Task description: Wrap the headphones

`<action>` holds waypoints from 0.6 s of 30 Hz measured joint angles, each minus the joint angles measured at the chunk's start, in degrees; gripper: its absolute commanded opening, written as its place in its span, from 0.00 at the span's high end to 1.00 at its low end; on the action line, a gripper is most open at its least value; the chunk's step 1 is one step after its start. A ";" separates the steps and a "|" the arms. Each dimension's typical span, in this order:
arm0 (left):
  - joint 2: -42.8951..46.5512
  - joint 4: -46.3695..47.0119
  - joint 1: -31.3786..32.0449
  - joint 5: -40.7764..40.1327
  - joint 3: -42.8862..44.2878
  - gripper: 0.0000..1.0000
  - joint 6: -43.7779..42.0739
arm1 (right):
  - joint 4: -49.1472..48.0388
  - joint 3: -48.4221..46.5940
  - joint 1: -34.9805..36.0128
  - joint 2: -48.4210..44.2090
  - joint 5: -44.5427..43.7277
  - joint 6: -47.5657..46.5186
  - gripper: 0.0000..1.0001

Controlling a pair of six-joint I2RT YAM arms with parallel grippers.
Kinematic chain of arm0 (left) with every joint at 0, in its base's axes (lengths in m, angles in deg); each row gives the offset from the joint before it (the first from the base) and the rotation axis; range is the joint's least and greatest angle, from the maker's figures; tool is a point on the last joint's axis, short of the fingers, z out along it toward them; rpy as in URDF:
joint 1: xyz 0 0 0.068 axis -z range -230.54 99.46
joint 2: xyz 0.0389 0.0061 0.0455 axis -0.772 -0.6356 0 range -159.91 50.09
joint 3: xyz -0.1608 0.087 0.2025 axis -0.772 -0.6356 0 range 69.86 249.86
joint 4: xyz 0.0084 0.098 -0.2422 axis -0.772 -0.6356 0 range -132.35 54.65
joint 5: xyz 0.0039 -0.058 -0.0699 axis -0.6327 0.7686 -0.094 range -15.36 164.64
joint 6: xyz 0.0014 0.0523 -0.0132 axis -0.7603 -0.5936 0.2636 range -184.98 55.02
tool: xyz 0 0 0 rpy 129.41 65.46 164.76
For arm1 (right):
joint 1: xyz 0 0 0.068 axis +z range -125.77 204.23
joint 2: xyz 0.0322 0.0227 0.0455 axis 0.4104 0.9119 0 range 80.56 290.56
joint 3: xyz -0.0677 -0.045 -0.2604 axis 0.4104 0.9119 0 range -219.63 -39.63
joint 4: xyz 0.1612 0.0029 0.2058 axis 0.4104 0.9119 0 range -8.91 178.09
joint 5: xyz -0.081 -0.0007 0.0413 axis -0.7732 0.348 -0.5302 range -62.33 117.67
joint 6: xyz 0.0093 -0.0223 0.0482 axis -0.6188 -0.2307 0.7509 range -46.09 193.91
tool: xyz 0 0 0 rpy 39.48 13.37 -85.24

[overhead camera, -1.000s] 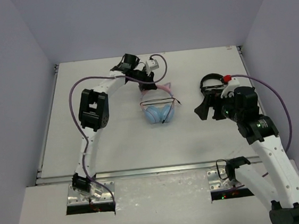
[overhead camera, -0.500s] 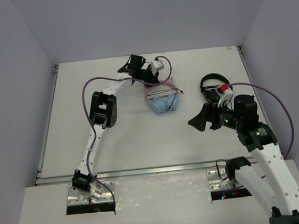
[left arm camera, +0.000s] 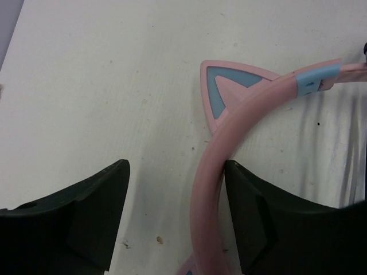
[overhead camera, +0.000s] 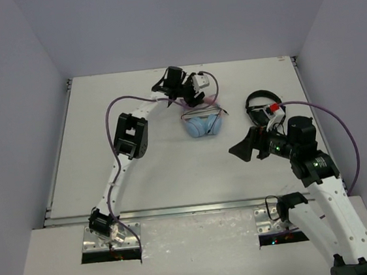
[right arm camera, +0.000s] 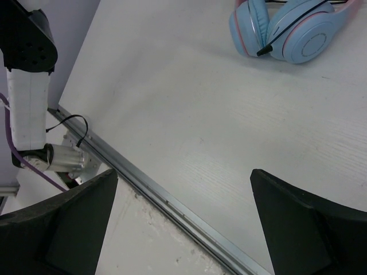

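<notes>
The headphones [overhead camera: 203, 126] lie at the back middle of the table, light blue earcups toward me, pink headband [overhead camera: 210, 100] toward the far wall. A thin black cable [overhead camera: 202, 115] crosses the cups. My left gripper [overhead camera: 197, 100] stands open over the headband. In the left wrist view the pink headband [left arm camera: 213, 172] with a cat ear [left arm camera: 229, 86] runs between the jaws and rests against the right finger [left arm camera: 269, 223], with a wide gap to the left one. My right gripper [overhead camera: 238, 151] hovers open and holds nothing, to the near right of the earcups [right arm camera: 298, 31].
All-black headphones [overhead camera: 259, 104] lie at the right, just beyond the right arm. A metal rail [right arm camera: 172, 200] marks the table's near edge. Grey walls close the table on three sides.
The left gripper carried the headphones right and toward the back, then opened and let go of the headband. The right arm shifted slightly toward the near side, then held still.
</notes>
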 measured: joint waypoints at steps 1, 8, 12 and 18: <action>0.02 0.98 0.04 -0.87 -0.46 0.30 0.46 | -0.22 0.02 0.00 0.07 0.00 0.00 0.01; 7.54 6.23 0.07 -5.99 -10.84 0.00 6.93 | -0.63 -0.15 0.00 0.83 -2.29 -0.79 0.01; 16.35 11.15 -0.04 -13.05 -15.91 0.00 14.49 | 1.01 -2.97 0.02 2.78 -7.17 -3.37 0.01; 38.32 12.00 -0.20 -40.54 -25.94 0.00 32.41 | 6.78 -12.00 0.04 7.93 -21.99 -7.30 0.01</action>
